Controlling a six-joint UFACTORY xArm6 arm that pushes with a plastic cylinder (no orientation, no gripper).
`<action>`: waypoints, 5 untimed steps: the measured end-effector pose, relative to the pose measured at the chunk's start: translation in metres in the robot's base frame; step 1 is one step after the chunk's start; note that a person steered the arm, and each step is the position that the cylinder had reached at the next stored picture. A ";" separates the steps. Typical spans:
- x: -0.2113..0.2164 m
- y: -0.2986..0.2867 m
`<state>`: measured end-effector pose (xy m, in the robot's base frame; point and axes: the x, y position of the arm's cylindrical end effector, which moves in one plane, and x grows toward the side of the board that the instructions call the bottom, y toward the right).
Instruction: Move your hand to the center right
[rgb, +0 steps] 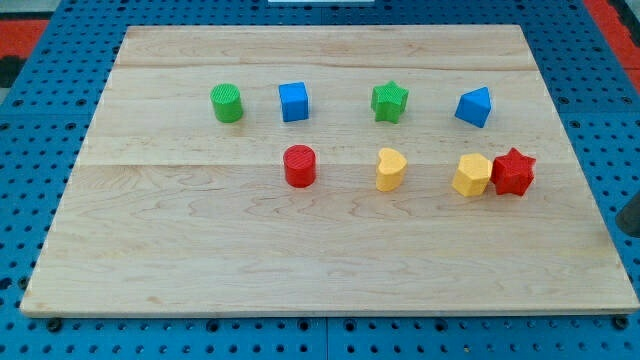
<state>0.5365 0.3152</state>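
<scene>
A dark shape at the view's right edge looks like my rod; my tip (626, 232) is mostly cut off by the frame. It lies just off the wooden board's (330, 270) right edge, right of and below the red star (513, 172), touching no block. The red star touches a yellow hexagon-like block (471, 175). Left of these in the same row are a yellow heart (390, 170) and a red cylinder (299, 166). The upper row holds a green cylinder (227, 103), a blue cube (293, 101), a green star (389, 101) and a blue angular block (474, 107).
The board rests on a blue pegboard surface (20, 180) that surrounds it on all sides. Red patches show at the view's top corners (30, 25).
</scene>
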 end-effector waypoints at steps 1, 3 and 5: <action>0.009 -0.020; 0.011 -0.023; -0.114 -0.018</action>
